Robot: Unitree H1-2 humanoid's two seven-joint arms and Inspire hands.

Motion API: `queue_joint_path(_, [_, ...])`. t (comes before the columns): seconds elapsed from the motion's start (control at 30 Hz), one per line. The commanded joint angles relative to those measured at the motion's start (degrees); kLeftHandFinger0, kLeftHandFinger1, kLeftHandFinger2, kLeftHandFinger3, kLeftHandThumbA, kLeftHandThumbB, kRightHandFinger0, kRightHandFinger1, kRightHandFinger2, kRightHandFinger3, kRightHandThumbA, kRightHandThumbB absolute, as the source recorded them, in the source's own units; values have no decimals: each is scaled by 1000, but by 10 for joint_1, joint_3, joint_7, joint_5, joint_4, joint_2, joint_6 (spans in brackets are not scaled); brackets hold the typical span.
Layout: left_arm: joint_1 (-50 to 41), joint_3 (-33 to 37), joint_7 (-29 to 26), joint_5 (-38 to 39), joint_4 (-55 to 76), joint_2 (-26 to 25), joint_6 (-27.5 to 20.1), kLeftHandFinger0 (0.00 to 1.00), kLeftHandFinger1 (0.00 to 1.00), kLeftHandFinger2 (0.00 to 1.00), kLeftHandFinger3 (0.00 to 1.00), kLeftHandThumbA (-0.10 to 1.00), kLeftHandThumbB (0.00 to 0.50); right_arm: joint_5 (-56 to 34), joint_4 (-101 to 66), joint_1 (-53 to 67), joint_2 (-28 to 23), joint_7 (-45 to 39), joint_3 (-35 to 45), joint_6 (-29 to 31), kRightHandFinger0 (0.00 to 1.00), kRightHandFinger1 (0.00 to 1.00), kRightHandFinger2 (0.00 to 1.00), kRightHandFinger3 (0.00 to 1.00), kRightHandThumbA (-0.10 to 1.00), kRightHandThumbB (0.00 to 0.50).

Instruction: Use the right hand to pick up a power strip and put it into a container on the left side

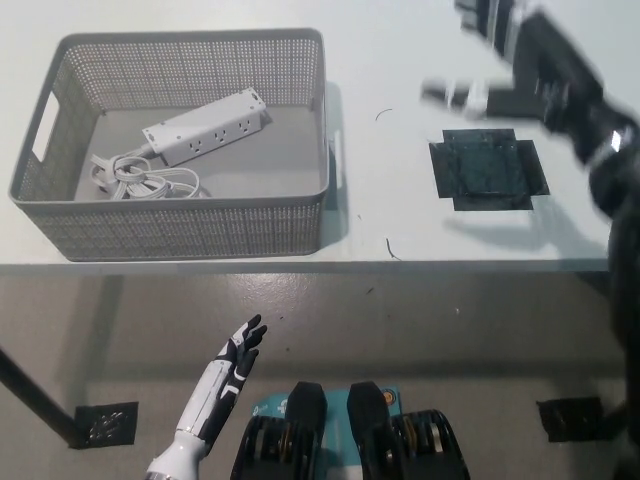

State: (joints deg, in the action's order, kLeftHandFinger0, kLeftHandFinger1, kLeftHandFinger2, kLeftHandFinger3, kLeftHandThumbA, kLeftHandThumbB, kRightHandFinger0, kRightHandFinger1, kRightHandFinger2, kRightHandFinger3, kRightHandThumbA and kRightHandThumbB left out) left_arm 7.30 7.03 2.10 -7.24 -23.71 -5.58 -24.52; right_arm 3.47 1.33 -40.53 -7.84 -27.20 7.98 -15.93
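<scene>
Head view showed the white plastic power strip (207, 127) lying inside the grey perforated basket (180, 225), long axis slanting up toward the basket's far right corner, cord (140, 177) coiled at its left end. Right hand (500, 70) was blurred, grip unclear; left hand (240, 352) spread below the basket.

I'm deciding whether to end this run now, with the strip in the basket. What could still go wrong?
Little looks at risk. The power strip lies flat inside the grey basket, its cord coiled beside it. The right hand is motion-blurred above the table, over near the black tape square; a fast swing could clip the table. The basket's front wall sits close to the table edge, so a knock could push it off. The left hand hangs open below the table, clear.
</scene>
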Motion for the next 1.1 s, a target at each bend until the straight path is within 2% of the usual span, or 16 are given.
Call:
queue_joint_path(0.0, [-10, 10, -4, -6, 23, -1, -24, 1000, 1000, 1000, 1000, 1000, 70, 164, -525, 105, 159, 193, 17, 424, 1000, 1000, 1000, 1000, 881, 404])
queue_joint_path(0.03, [-12, 10, -5, -7, 22, -1, -24, 1000, 1000, 1000, 1000, 1000, 76, 198, -522, 138, 205, 229, -24, 428, 1000, 1000, 1000, 1000, 857, 389])
queue_joint_path(0.1, [-13, 11, -6, -10, 22, -2, -24, 1000, 1000, 1000, 1000, 1000, 75, 209, -506, 165, 208, 287, -87, 429, 1000, 1000, 1000, 1000, 781, 334])
queue_joint_path(0.13, [-14, 11, -6, -10, 23, -2, -24, 1000, 1000, 1000, 1000, 1000, 74, 241, -496, 180, 201, 332, -111, 429, 1000, 1000, 1000, 1000, 837, 378])
queue_joint_path(0.17, [-16, 11, -7, -13, 25, -2, -24, 1000, 1000, 1000, 1000, 1000, 72, 260, -482, 220, 208, 382, -151, 429, 1000, 1000, 1000, 1000, 800, 427])
queue_joint_path(0.2, [-16, 10, -6, -12, 25, -2, -24, 1000, 1000, 1000, 1000, 1000, 71, 221, -482, 243, 203, 349, -154, 429, 1000, 1000, 1000, 1000, 780, 471])
queue_joint_path(0.23, [-16, 11, -6, -12, 25, -2, -24, 1000, 1000, 1000, 1000, 1000, 69, 226, -474, 317, 235, 341, -171, 429, 1000, 1000, 1000, 1000, 885, 494])
queue_joint_path(0.3, [-14, 12, -9, -15, 25, -3, -24, 1000, 1000, 1000, 1000, 1000, 73, 276, -440, 388, 240, 392, -204, 429, 1000, 1000, 1000, 1000, 1000, 361])
queue_joint_path(0.37, [-12, 11, -7, -11, 23, -3, -24, 1000, 1000, 1000, 1000, 1000, 95, 331, -395, 417, 229, 424, -195, 429, 1000, 1000, 1000, 1000, 1000, 289])
queue_joint_path(0.43, [-13, 10, -4, -8, 23, -2, -24, 1000, 1000, 1000, 1000, 1000, 101, 327, -351, 395, 173, 455, -193, 429, 1000, 1000, 1000, 1000, 1000, 236])
queue_joint_path(0.5, [-16, 10, -2, -3, 24, -1, -24, 1000, 1000, 1000, 1000, 1000, 106, 324, -309, 386, 101, 457, -186, 429, 1000, 1000, 1000, 1000, 1000, 91])
queue_joint_path(0.6, [-16, 11, -3, -5, 24, -2, -24, 1000, 1000, 1000, 1000, 1000, 100, 251, -227, 396, 85, 438, -177, 429, 1000, 1000, 1000, 1000, 1000, 104])
queue_joint_path(0.7, [-14, 12, -5, -8, 25, -3, -24, 1000, 1000, 1000, 1000, 1000, 100, 235, -143, 407, 97, 407, -138, 429, 1000, 1000, 1000, 1000, 1000, 163])
queue_joint_path(0.83, [-14, 11, -5, -5, 23, -1, -24, 1000, 1000, 1000, 1000, 1000, 110, 163, -56, 401, 112, 355, -100, 429, 1000, 1000, 1000, 1000, 1000, 184])
queue_joint_path(0.9, [-14, 11, -6, -6, 24, -1, -24, 1000, 1000, 1000, 1000, 1000, 108, 120, -21, 398, 117, 329, -88, 415, 1000, 1000, 1000, 1000, 1000, 179])
queue_joint_path(1.07, [-10, 13, -10, -7, 22, -3, -24, 1000, 1000, 1000, 1000, 1000, 105, 110, 35, 389, 108, 308, -78, 345, 1000, 1000, 1000, 1000, 1000, 87])
